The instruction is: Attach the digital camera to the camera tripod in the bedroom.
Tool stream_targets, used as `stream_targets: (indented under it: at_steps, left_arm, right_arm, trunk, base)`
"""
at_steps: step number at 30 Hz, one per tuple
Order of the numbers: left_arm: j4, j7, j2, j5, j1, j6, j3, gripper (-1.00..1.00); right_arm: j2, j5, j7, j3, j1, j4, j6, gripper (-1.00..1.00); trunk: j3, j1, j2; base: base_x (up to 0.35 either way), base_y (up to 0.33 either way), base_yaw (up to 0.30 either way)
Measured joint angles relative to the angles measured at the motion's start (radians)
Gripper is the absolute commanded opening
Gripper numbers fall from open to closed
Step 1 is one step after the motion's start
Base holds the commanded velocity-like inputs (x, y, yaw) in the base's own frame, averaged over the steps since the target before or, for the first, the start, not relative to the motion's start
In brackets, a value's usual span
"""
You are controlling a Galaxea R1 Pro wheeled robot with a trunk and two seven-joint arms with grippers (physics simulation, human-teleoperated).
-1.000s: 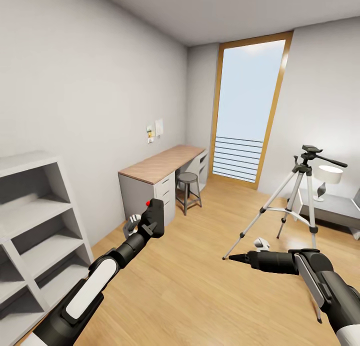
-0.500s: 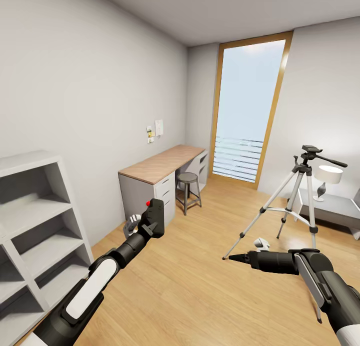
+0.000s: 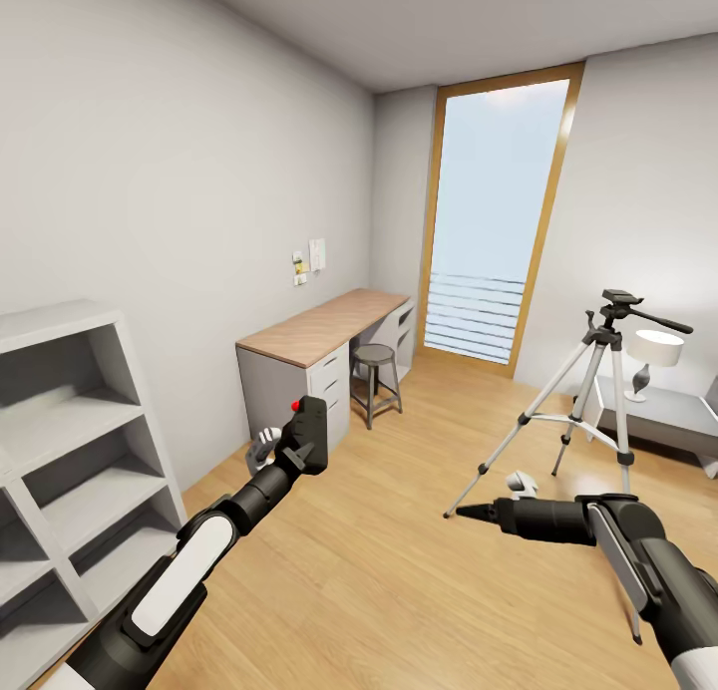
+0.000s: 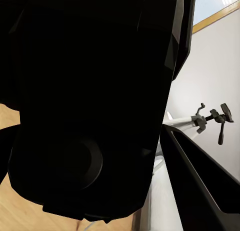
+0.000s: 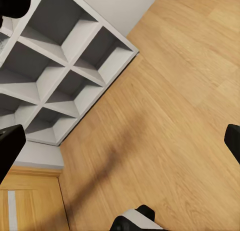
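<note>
— Where is the small matte-black digital camera with the round red button (image 3: pixel 307 433) sitting?

— It is being held up in the black-and-white left gripper (image 3: pixel 289 449), whose fingers are clamped on its body, out over the wood plank floor (image 3: pixel 399 570) near the corner of the wood-topped desk (image 3: pixel 324 329) with white drawers. In the left wrist view the camera's black body (image 4: pixel 95 106) is blocking nearly everything.

— And the tall tripod with slim silver legs and a black head (image 3: pixel 598 391)?

— It is standing upright on the floor, well apart from the camera, just in front of the grey nightstand and the white lamp (image 3: pixel 653 356). Its long pan handle is pointing towards the right wall. Its head (image 4: pixel 212 118) is also peeking past the camera in the left wrist view.

— What is the right gripper (image 3: pixel 479 514) doing?

— It is reaching out low, near one tripod foot. Its two dark fingertips (image 5: pixel 10 146) are showing far apart at opposite edges of the right wrist view, with nothing between them, above the floor and the grey cube shelf (image 5: pixel 55 71).

— Anything else nearby?

— A short grey round-seated stool (image 3: pixel 377 376) is standing at the desk, before the tall wood-framed window (image 3: pixel 494 221)
</note>
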State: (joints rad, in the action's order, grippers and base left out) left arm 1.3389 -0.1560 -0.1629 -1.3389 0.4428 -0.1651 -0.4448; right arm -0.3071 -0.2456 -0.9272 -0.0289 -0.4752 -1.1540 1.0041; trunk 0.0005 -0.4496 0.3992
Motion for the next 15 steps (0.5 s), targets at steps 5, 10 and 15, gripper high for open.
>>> stream_targets:
  at_steps: [5,10,15]
  left_arm:
    - [0.001,0.0,0.0,0.001,0.0,0.0,0.001,-1.0]
    - [0.005,-0.002,0.0,0.0,0.0,-0.002,0.002,-1.0]
    - [0.007,-0.003,0.001,0.003,0.0,-0.003,-0.001,-1.0]
  right_arm:
    - [-0.001,0.0,0.003,-0.003,0.0,-0.035,0.013,1.0]
    - [-0.002,0.004,0.008,-0.005,0.0,-0.045,0.015,1.0]
    - [-0.006,0.005,0.011,-0.011,0.0,-0.046,0.015,1.0]
  trunk:
    - [0.0,0.0,0.0]
    - [0.0,0.0,0.0]
    - [0.0,0.0,0.0]
  base:
    - [0.0,0.0,0.0]
    - [0.0,0.0,-0.123]
    - [0.0,0.0,-0.26]
